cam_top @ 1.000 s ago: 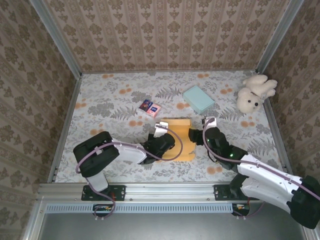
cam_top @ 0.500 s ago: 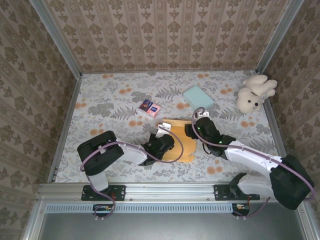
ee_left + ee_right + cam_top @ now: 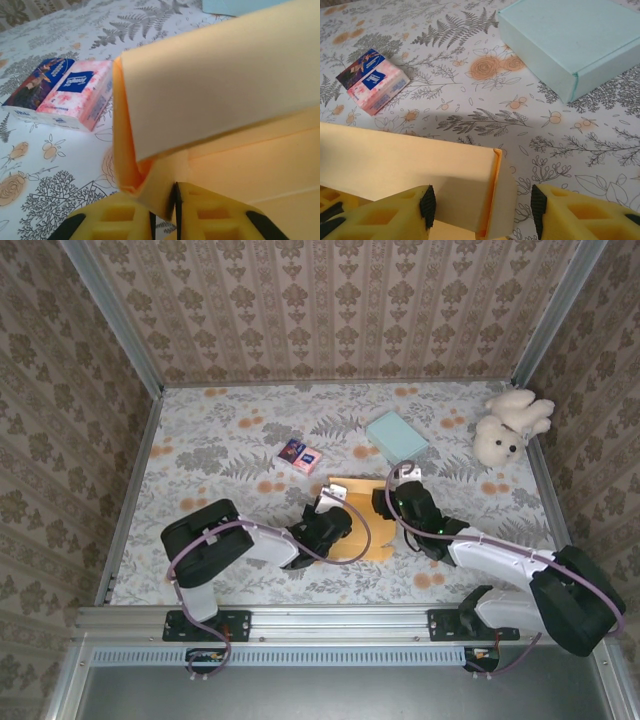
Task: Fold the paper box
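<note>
1. The left pincer point(image 3: 165, 212) lies low on the worktop point(image 3: 220, 430), at the far left corner of the paper box point(image 3: 225, 85). Its yellow fingers point(image 3: 112, 222) stand close together with a thin edge of the box's card between them. I cannot tell whether they pinch the card or merely bracket it.
2. The paper box is orange-yellow and sits near the middle of the worktop, between the two pincers. It is partly folded, with one wall raised and a flap leaning over the flat base.
3. The right pincer point(image 3: 482, 205) is at the box's far right corner, with its jaws apart. Its black pads point(image 3: 427, 206) straddle the raised wall, one at the card and the other standing clear of it.
4. Beyond the box to the left, two tissue packs point(image 3: 372, 80) lie side by side, touching.
5. Beyond the box to the right lies a closed teal box point(image 3: 570, 40), apart from the paper box.
6. Farthest off, in the right corner by the wall, lies a white plush bear point(image 3: 510, 425).
</note>
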Robot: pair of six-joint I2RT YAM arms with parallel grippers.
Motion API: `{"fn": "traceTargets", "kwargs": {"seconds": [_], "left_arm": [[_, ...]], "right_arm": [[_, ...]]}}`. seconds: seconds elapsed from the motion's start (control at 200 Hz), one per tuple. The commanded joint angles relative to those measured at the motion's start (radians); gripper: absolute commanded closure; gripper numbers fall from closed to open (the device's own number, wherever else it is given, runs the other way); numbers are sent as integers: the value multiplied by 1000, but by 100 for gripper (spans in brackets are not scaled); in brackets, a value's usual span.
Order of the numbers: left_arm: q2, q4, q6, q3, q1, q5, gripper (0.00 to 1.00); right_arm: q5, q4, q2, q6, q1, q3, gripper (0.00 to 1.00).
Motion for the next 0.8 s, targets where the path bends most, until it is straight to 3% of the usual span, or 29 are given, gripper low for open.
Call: {"fn": "traceTargets", "kwargs": {"seconds": [0.0,0.125,0.35,0.585,0.795], "left_arm": [[-50,-56,11,-6,-12,34,70],[-95,-73,19,-17,-38,33,57],[-167,-68,74,-79,-53,65,60],[-333,77,203,-261,26,366,62],[-410,183,217,-351,217,633,65]], "right_arm": [[61,-34,-8,32,-6,-35,44],[65,-18,-7,47,-6,-47,44],[58,-17,-5,49,-5,-45,45],[47,-36,-10,15,-6,-36,45],[25,-37,-9,-4,-7,-28,45]]}}
